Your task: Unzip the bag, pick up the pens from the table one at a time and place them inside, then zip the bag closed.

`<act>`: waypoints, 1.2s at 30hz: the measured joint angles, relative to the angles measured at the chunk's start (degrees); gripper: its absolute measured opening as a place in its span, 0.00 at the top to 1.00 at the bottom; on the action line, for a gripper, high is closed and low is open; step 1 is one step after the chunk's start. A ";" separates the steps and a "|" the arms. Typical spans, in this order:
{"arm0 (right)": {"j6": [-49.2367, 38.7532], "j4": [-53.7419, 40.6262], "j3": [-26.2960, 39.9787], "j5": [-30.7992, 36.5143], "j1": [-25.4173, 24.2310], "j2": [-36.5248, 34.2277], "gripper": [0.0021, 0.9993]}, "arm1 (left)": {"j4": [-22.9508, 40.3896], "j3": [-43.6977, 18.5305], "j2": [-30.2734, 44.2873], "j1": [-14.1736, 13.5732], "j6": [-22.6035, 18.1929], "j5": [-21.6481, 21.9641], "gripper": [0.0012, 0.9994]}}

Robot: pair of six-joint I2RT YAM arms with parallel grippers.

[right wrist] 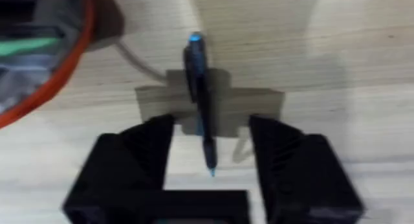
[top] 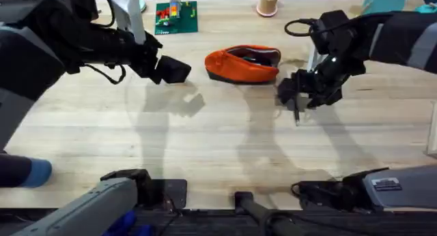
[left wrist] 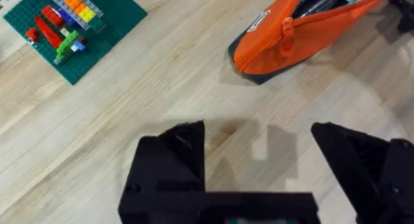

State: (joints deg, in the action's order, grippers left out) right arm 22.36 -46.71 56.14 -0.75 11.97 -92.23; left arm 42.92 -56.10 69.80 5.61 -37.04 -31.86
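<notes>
Overhead, the orange fabric pouch with a navy base lies unzipped on the light wood plank table. Just right of it, the right gripper hangs wide open around a slim dark blue-tipped pen, pads not touching. Left gripper hovers empty, fingers spread, left of the pouch.

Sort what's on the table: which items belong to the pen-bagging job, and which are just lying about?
Job items:
- bag, unzipped
- pen, between the right gripper fingers
- left gripper, open over bare table

Lying about:
- green brick plate with bricks
- pink cup
</notes>
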 joint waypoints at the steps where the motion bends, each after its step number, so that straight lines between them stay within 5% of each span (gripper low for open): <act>1: 0.12 -0.03 -0.09 0.61 -0.10 0.00 0.36 | -0.02 0.00 0.00 0.00 0.00 0.00 0.01; 8: 1.91 0.19 -0.22 0.28 -0.20 -0.04 0.94 | -0.02 0.00 0.00 0.00 0.00 0.00 0.01; 24: 2.97 -3.48 2.00 -0.39 -0.22 -1.60 0.97 | -0.01 0.00 0.00 0.00 0.00 0.00 0.01; 36: -1.03 -10.38 21.77 -0.55 -2.86 -2.78 0.97 | 0.00 0.00 0.00 0.00 0.00 0.00 0.01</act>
State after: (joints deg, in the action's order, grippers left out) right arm 21.33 -57.09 77.91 -1.30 9.11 -95.00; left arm 42.92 -56.10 69.80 5.61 -37.04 -31.86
